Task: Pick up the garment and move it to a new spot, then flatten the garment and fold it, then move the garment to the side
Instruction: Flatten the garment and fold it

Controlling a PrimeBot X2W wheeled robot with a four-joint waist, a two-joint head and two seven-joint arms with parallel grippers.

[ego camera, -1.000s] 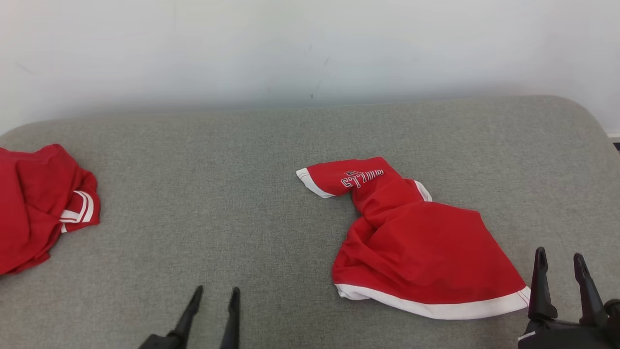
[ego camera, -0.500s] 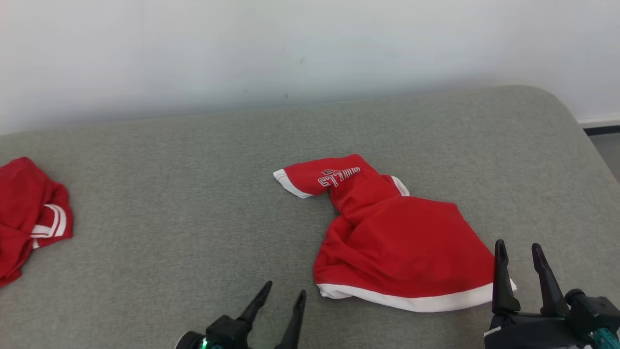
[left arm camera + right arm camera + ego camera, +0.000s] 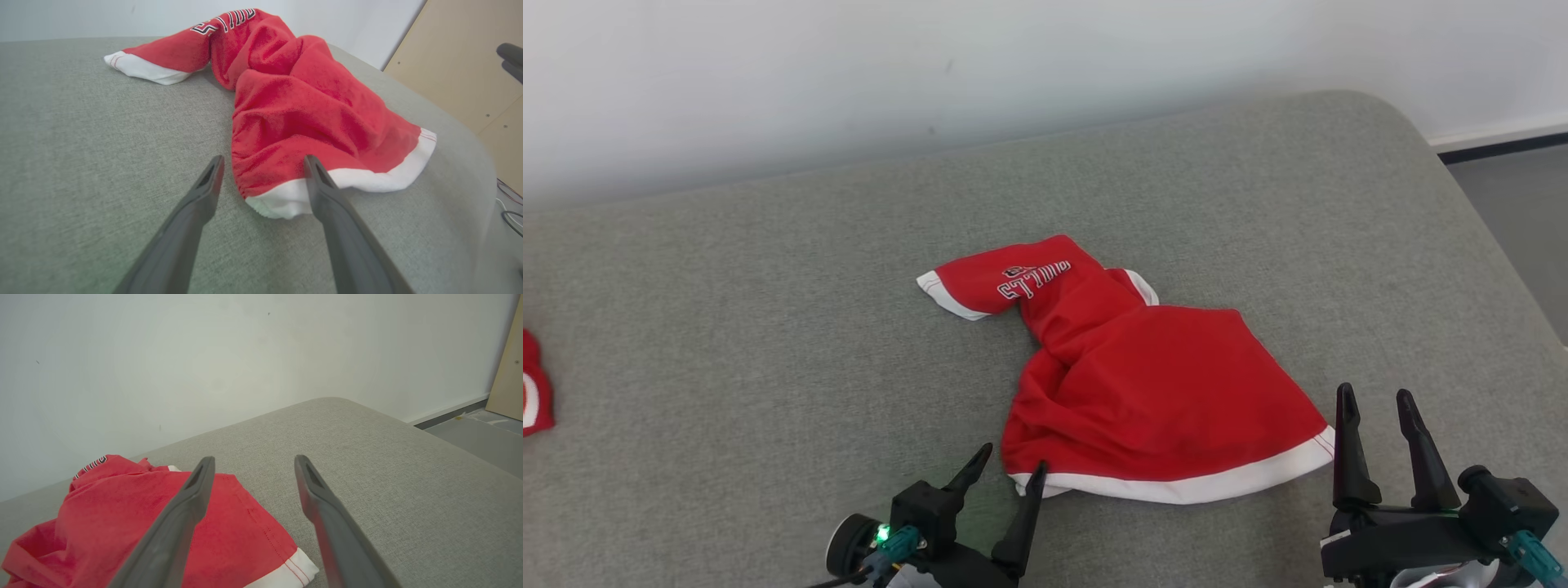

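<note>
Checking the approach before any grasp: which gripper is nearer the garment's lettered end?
Left. The left gripper sits at the near-left corner of the hem, below the lettered end; the right gripper is beside the hem's right corner, farther away.

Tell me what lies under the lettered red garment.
The red garment rests on the grey table top, whose fabric shows all around its edges. Anything beneath its bunched folds is covered and cannot be seen.

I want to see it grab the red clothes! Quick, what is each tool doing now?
Left tool: open, empty, at a near corner of the red clothing.
Right tool: open, empty, beside its other near corner.
</note>
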